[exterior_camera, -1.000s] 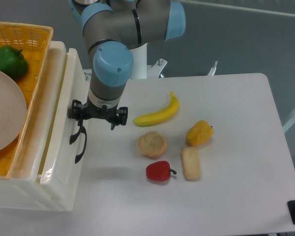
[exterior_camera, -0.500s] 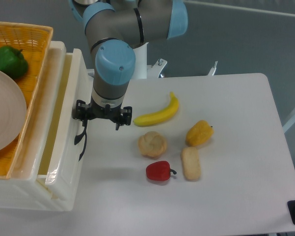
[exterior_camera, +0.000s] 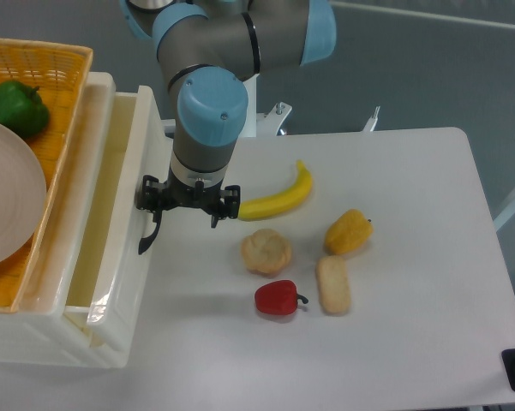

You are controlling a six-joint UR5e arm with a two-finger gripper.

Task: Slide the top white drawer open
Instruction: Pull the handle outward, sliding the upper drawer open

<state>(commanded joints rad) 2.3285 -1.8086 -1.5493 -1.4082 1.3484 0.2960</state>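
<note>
At the far left an orange woven basket (exterior_camera: pixel 64 60) sits on top of the cabinet, holding a pale plate (exterior_camera: pixel 8 201) and a green pepper (exterior_camera: pixel 15 107). Just right of the basket, the top white drawer (exterior_camera: pixel 111 214) stands partly pulled out from the cabinet toward the surface (exterior_camera: pixel 411 342), its pale inside showing as a long open strip. Its curved black handle (exterior_camera: pixel 148 237) juts from the front wall. The hand (exterior_camera: pixel 188 199) hangs from the blue-capped wrist right at that handle, its left finger reaching down by the upper end of the handle; whether the fingers clamp the handle or merely sit beside it I cannot tell, since the wrist hides the gap. To the right of the hand lies a yellow banana (exterior_camera: pixel 278 197), its near end close to the hand. Below it sits a round bread roll (exterior_camera: pixel 266 252), with a red pepper (exterior_camera: pixel 279 298) just beneath. Further right a long bread piece (exterior_camera: pixel 333 284) lies near the red pepper, and a yellow pepper (exterior_camera: pixel 348 231) rests above it
</note>
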